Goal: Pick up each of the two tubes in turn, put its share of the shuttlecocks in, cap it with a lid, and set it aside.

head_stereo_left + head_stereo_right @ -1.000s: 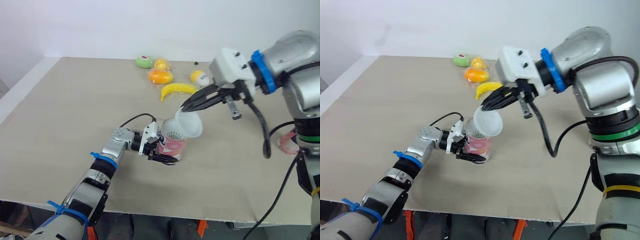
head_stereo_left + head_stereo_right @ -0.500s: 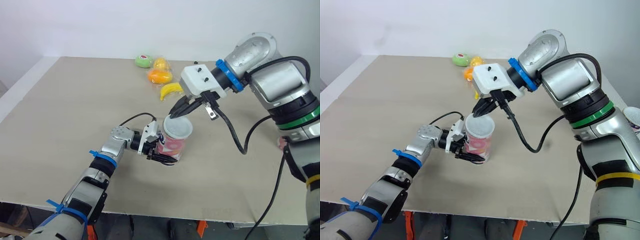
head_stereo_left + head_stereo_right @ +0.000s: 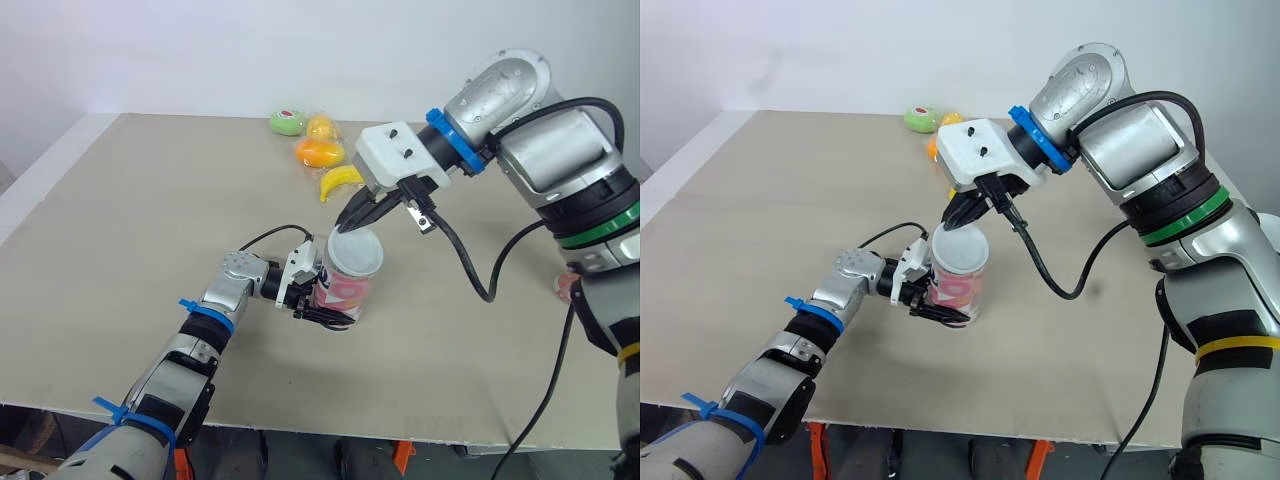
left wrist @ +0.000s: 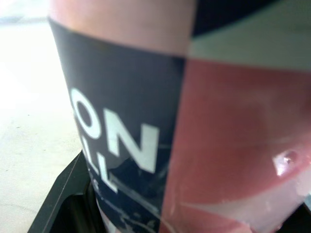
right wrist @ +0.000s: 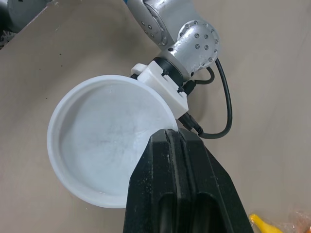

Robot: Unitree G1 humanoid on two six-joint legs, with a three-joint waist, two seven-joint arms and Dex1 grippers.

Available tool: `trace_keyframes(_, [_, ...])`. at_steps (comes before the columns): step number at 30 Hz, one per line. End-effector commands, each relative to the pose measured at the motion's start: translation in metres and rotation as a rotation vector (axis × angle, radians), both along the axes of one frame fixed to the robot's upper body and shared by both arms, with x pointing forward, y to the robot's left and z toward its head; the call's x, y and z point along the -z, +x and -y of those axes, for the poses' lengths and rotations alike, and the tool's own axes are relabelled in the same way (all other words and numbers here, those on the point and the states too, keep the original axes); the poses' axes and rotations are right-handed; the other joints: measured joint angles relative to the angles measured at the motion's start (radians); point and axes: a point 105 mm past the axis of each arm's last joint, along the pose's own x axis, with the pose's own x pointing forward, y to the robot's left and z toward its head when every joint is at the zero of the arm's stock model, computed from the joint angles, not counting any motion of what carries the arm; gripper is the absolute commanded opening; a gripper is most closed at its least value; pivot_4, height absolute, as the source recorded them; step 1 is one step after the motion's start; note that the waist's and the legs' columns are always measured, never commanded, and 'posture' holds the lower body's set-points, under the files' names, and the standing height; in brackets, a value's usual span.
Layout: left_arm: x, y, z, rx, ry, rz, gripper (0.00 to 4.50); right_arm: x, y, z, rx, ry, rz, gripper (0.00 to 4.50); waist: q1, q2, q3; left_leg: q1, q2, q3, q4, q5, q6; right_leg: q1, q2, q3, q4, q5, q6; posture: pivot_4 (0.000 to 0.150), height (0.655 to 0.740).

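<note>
Left eye view: white lid (image 3: 356, 252), tilted above the tube (image 3: 345, 292) a second ago, now flat on its mouth, rim pinched by right tool (image 3: 341, 227). Pink-and-navy tube upright mid-tabletop (image 3: 150, 200), clamped by left tool (image 3: 322, 300).

Tube (image 4: 146, 121): glossy printed wrap, fine scratches near the base. Lid (image 5: 97, 145): translucent white plastic, matt. Table (image 3: 140, 220): smooth, matt beige board.

Silver arms (image 3: 545, 165), blue bands (image 3: 447, 143), black cables (image 3: 488, 298)
</note>
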Motion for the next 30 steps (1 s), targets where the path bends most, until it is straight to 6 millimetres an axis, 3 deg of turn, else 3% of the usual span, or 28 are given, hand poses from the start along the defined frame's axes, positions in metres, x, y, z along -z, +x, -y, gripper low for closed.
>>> trace_keyframes(1, [0.031, -0.005, -0.007, -0.014, 0.123, -0.070, 3.00, -0.013, -0.006, -0.003, -0.046, -0.013, 0.030, 0.06, 0.000, 0.000, 0.000, 0.000, 0.000, 0.000, 0.000, 0.000, 0.000, 0.000, 0.000, 0.000, 0.000, 0.000, 0.000, 0.150, 0.7400])
trace_keyframes(30, [0.033, -0.005, -0.011, -0.031, 0.122, -0.072, 3.00, 0.014, -0.010, 0.003, -0.065, -0.100, -0.017, 0.06, 0.001, 0.000, 0.000, 0.000, 0.000, 0.000, 0.000, 0.000, 0.000, 0.000, 0.000, 0.000, 0.000, -0.001, 0.000, 0.150, 0.7400])
